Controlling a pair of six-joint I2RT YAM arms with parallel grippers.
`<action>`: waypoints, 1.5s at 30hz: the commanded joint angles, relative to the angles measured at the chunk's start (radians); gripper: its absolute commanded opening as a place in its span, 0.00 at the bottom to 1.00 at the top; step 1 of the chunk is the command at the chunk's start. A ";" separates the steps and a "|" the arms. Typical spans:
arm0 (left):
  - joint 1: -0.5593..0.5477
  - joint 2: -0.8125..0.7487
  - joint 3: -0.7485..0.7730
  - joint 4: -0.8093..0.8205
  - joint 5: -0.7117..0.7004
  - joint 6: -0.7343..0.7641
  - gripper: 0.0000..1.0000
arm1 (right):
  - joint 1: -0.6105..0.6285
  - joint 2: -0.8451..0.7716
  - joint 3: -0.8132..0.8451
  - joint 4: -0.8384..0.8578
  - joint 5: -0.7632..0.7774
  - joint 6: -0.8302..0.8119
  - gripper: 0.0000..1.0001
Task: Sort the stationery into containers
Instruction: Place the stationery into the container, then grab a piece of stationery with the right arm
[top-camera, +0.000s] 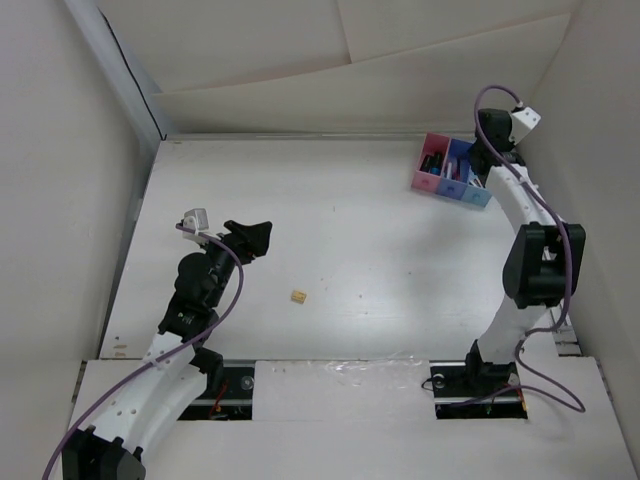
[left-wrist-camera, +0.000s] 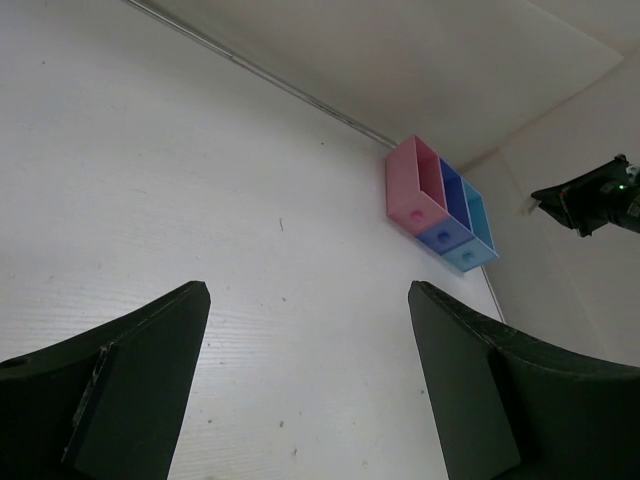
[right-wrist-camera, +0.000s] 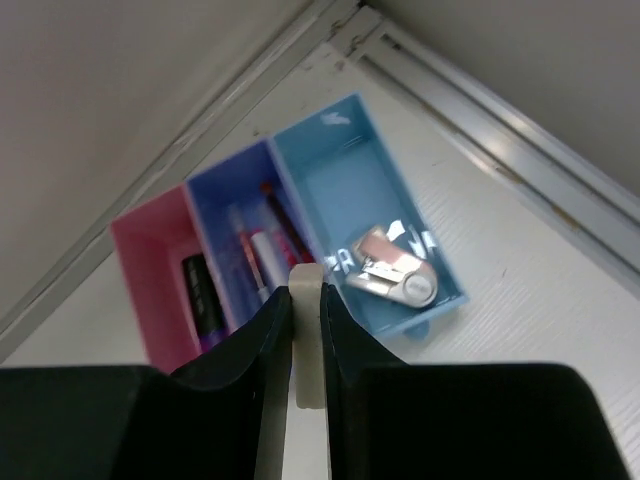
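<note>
Since right gripper (right-wrist-camera: 305, 293) pinches a small whitish block over the wall between blue bin (right-wrist-camera: 225, 190) and light-blue bin (right-wrist-camera: 345, 170), release could land it wrong; left gripper (left-wrist-camera: 308, 290) wide, empty.

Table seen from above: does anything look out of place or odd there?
One tiny beige block lies alone in the middle of the table, the only loose item outside the three joined bins in the far right corner. Nothing looks spilled or damaged.
</note>
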 joint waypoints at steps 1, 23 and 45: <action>-0.002 -0.004 0.035 0.045 0.012 0.014 0.78 | -0.065 0.078 0.094 -0.003 0.041 -0.021 0.05; -0.002 0.005 0.035 0.045 0.003 0.014 0.78 | -0.061 0.090 0.101 0.000 -0.018 -0.078 0.59; -0.002 -0.133 0.015 -0.030 -0.143 0.014 0.78 | 1.002 -0.127 -0.422 0.161 -0.453 -0.292 0.55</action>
